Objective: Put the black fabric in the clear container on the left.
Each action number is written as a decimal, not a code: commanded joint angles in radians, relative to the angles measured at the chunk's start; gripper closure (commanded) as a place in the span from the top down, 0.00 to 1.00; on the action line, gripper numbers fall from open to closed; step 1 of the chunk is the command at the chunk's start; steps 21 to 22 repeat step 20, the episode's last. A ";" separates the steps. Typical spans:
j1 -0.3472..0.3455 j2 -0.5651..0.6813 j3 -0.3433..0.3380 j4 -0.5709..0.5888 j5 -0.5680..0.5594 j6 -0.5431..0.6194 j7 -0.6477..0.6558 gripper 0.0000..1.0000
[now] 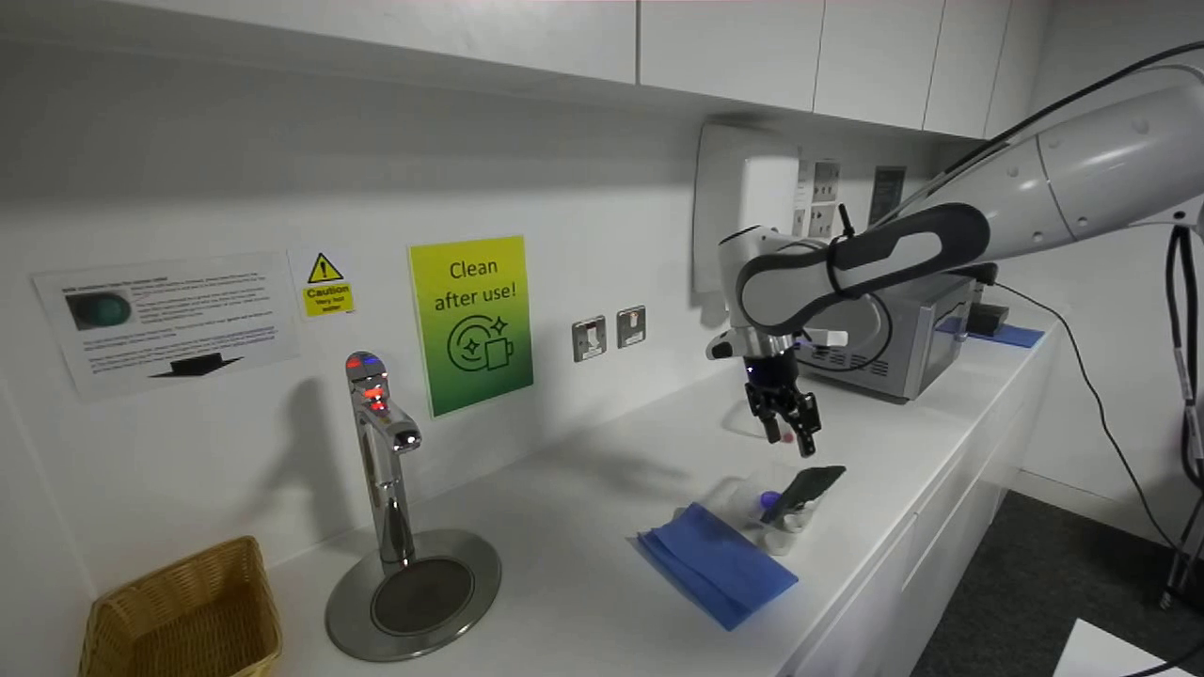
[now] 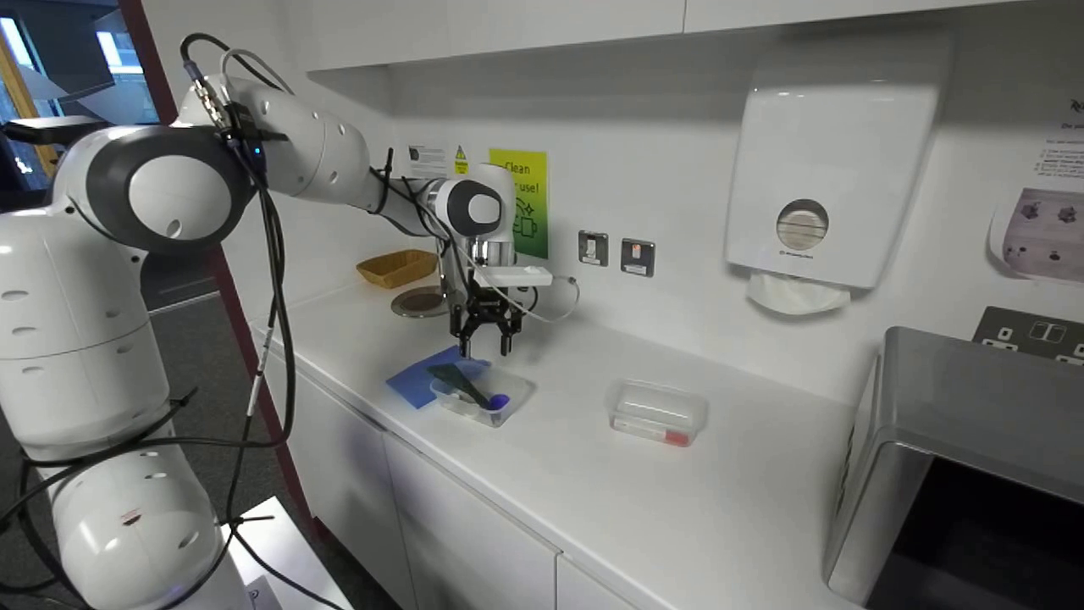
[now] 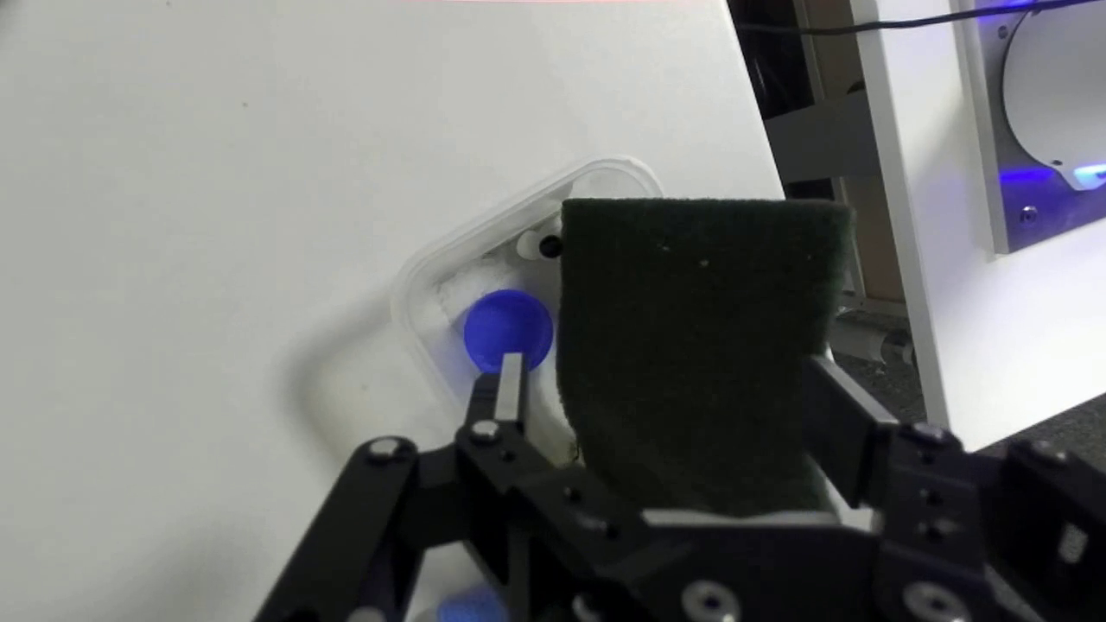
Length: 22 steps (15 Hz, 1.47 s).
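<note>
The black fabric point(image 1: 806, 491) is a thin, roughly square, dark green-black piece. It leans tilted in the clear container point(image 2: 461, 409), its upper end sticking out over the rim; it also shows in an exterior view point(image 2: 457, 381). In the wrist view the fabric point(image 3: 691, 328) covers much of the container point(image 3: 404, 294), whose blue-purple round patch point(image 3: 505, 324) shows beside it. My gripper point(image 1: 791, 446) is open and empty above the fabric, apart from it in both exterior views point(image 2: 485, 352). In the wrist view the fingers point(image 3: 665, 363) appear on either side of the fabric.
A blue folded cloth point(image 1: 717, 569) lies beside the container. Another clear tub point(image 2: 658, 407) with a red item stands farther along the counter, towards the microwave point(image 2: 974, 440). A tap point(image 1: 384, 461) and a wicker basket point(image 1: 179, 611) are at the far end. The counter's front edge is close.
</note>
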 commanded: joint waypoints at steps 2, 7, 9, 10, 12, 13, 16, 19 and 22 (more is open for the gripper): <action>-0.003 -0.071 0.003 -0.016 -0.018 0.050 0.035 1.00; 0.006 -0.129 0.006 -0.016 -0.022 0.067 0.044 1.00; 0.006 -0.130 0.004 -0.002 0.022 0.076 0.139 1.00; 0.006 -0.119 0.003 0.016 0.044 0.055 0.195 1.00; 0.006 -0.109 0.003 0.012 0.033 0.046 0.166 1.00; 0.007 -0.108 0.003 0.014 0.041 0.046 0.199 1.00; 0.006 -0.106 0.003 0.014 0.046 0.047 0.225 1.00; 0.006 -0.106 0.003 0.014 0.048 0.047 0.226 1.00; 0.006 -0.106 0.003 0.015 0.048 0.047 0.226 1.00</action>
